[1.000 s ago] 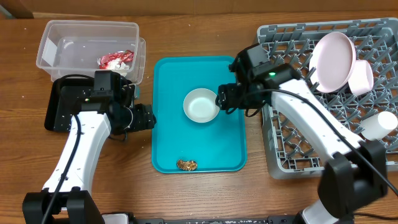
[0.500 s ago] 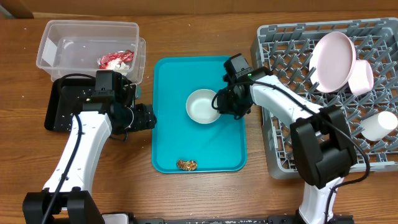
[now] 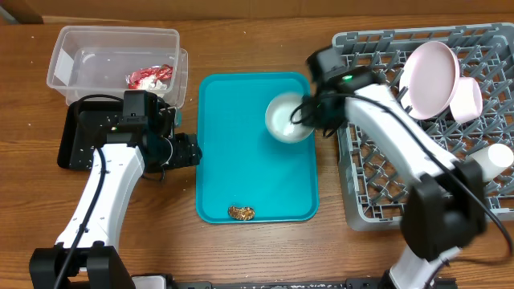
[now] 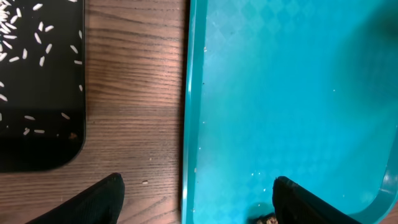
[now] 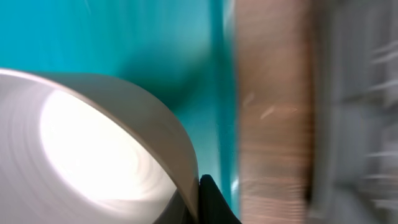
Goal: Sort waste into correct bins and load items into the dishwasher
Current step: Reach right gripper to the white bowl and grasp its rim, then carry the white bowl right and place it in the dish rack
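Tally: one white bowl (image 3: 285,119), one plate (image 3: 430,68), one pink bowl (image 3: 467,101), one cup (image 3: 490,160), one wrapper (image 3: 148,77), one brown lump (image 3: 241,212), one tub (image 3: 80,60), one black tray (image 3: 72,146).

1. Serving tray (image 3: 257,177): table centre; food lump (image 3: 241,213) near its front edge, bowl (image 3: 285,119) over its right rear corner.
2. Tub (image 3: 60,56) (wrapper (image 3: 148,77) inside): left rear; shallow tray (image 3: 72,148) directly before it.
3. Rack (image 3: 369,193): right.

Teal tray (image 3: 241,152) mid & left lie open; bowl (image 3: 283,119) w/ R arm (image 3: 393,136) crowds its back-right corner, brown lump (image 3: 241,212) nr front edge.
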Controlling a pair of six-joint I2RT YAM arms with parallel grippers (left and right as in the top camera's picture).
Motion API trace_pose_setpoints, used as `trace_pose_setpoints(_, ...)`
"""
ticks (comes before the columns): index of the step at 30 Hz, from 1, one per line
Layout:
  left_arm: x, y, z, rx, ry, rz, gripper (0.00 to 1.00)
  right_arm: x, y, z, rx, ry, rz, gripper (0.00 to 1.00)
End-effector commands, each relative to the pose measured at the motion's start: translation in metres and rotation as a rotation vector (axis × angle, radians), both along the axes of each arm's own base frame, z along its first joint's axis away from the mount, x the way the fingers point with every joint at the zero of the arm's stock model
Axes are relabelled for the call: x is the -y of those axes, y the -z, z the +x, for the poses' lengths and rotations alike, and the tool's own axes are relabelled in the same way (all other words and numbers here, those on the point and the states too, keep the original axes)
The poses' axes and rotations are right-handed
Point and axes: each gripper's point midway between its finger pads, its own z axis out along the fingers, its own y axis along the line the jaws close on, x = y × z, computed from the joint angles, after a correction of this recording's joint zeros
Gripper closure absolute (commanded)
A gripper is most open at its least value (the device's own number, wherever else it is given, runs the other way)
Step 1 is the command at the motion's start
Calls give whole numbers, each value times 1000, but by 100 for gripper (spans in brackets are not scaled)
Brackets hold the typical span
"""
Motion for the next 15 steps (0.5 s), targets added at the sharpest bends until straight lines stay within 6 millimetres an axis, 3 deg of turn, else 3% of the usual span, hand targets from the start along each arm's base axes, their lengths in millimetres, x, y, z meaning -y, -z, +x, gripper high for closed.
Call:
trace_pose_setpoints(1, 0, -10, 8, 50, 22, 15, 21, 60, -84, 31, 298, 78, -180, 96)
trace_pose_setpoints(4, 0, -11, 10, 60, 22, 16, 21, 130, -108, 38, 383, 229, -448, 96)
trace_pose_setpoints(5, 0, -11, 10, 62, 22, 16, 21, 144, -111, 37, 389, 262, -508, 96)
trace_pose_setpoints(8, 0, -11, 13, 71, 22, 16, 21, 208, -132, 25, 427, 473, -807, 96)
trace_pose_setpoints(10, 0, -12, 13, 75, 22, 16, 21, 235, -144, 14, 453, 577, -966, 96)
trace_pose_setpoints(12, 0, -12, 14, 76, 22, 16, 21, 247, -146, 9, 455, 613, -1050, 96)
trace_pose_setpoints(15, 0, -12, 14, 76, 22, 16, 21, 262, -125, 8, 407, 626, -1118, 96)
